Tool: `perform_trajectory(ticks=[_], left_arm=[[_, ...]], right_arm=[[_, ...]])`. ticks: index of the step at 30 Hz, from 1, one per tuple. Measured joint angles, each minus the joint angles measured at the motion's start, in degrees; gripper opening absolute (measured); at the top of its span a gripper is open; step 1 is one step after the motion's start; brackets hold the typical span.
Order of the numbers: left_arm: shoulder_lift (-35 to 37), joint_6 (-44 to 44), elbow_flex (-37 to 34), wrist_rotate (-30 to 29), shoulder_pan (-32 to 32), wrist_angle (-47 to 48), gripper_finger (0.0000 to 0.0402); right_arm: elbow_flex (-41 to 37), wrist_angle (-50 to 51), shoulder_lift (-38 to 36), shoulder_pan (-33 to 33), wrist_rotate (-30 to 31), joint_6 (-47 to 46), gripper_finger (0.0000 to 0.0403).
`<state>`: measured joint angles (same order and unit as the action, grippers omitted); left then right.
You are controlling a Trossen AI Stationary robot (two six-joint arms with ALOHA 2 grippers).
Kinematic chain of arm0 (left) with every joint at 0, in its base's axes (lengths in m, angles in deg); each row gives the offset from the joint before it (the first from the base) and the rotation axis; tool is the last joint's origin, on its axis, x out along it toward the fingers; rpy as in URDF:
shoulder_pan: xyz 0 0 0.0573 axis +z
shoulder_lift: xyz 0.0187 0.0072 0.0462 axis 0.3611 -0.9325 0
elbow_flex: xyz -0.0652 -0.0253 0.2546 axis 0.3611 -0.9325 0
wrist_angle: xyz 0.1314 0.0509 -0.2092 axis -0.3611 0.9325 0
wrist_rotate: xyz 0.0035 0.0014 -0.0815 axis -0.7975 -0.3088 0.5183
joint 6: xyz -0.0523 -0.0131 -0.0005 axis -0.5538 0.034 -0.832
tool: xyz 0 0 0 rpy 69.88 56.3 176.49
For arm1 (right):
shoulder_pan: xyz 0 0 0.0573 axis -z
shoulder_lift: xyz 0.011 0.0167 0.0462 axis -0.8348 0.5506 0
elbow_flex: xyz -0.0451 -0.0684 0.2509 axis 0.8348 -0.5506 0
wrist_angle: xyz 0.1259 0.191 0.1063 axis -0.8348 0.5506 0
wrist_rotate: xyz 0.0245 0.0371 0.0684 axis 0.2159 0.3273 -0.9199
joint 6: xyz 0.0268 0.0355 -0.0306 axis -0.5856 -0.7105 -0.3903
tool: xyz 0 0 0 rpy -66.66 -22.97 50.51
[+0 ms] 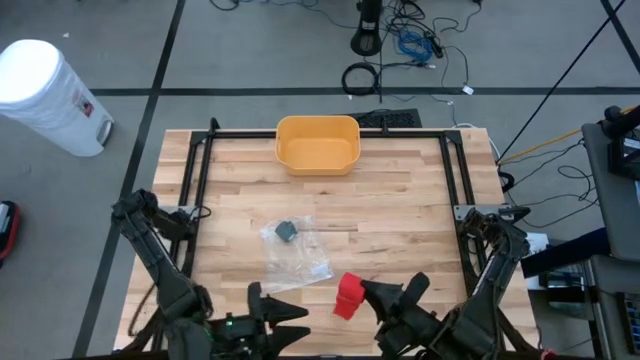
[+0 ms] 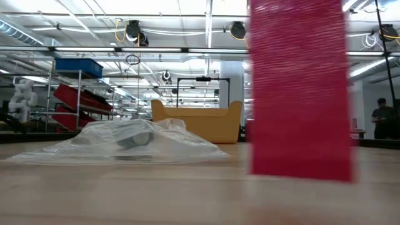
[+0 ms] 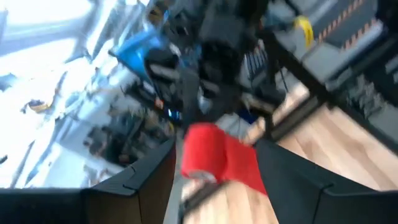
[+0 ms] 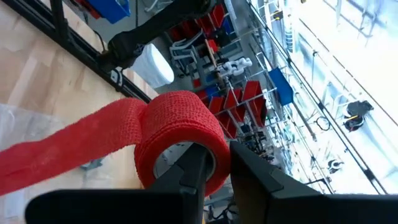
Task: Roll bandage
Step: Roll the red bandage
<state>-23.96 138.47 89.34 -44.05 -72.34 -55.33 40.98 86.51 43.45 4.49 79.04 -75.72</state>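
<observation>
The red bandage (image 4: 180, 134) is a partly wound roll with a loose tail (image 4: 68, 146). It is near the table's front edge (image 1: 347, 295). In the low view the tail (image 2: 300, 94) hangs down as a broad red strip toward the wood. My right gripper (image 4: 214, 157) is shut on the roll, coming from the right (image 1: 368, 296). My left gripper (image 1: 297, 315) stands open just left of the roll and points at it. In the left wrist view the roll (image 3: 217, 155) shows beyond that gripper's spread fingers, untouched. My right gripper has the roll's wound wall (image 4: 219, 149) between its two fingers. One finger (image 4: 194, 167) is inside the hollow core and the other (image 4: 252, 168) is outside. The fingers come in about level from the table's right. The roll is lifted clear and its tail hangs below it.
A clear plastic bag (image 1: 295, 250) with a small grey thing inside lies flat at the table's middle. A yellow bin (image 1: 318, 143) stands at the far edge. Black frame rails (image 1: 195, 170) run along both sides. A white bucket (image 1: 50, 95) stands on the floor.
</observation>
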Motion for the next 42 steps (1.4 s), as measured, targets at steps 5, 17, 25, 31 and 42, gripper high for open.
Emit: perform_trajectory(ticks=[5, 17, 25, 31, 42], left_arm=[[5.41, 4.69, 0.02, 13.30, 0.25, -3.91, 0.0230], [7.99, -17.16, -4.90, 15.39, 4.17, 15.98, 0.0230], [7.18, -17.71, -13.90, 10.95, 4.09, 6.45, 0.0230], [7.50, -19.01, -14.38, 9.21, 3.31, 5.80, 0.0230], [7.51, -26.92, -14.38, 15.27, 2.98, 7.26, 0.0230]], right_arm=[[1.13, 6.25, -3.22, -0.43, -2.20, -4.68, 0.0054], [-3.69, 15.40, -7.33, -2.40, -4.90, -23.82, 0.0054], [-22.10, 15.46, -8.79, -2.36, 1.66, -41.57, 0.0054], [-38.43, 15.51, -11.61, -2.37, 5.20, -62.20, 0.0054], [-46.71, 10.40, -12.16, -2.26, 5.34, -74.90, 0.0054]])
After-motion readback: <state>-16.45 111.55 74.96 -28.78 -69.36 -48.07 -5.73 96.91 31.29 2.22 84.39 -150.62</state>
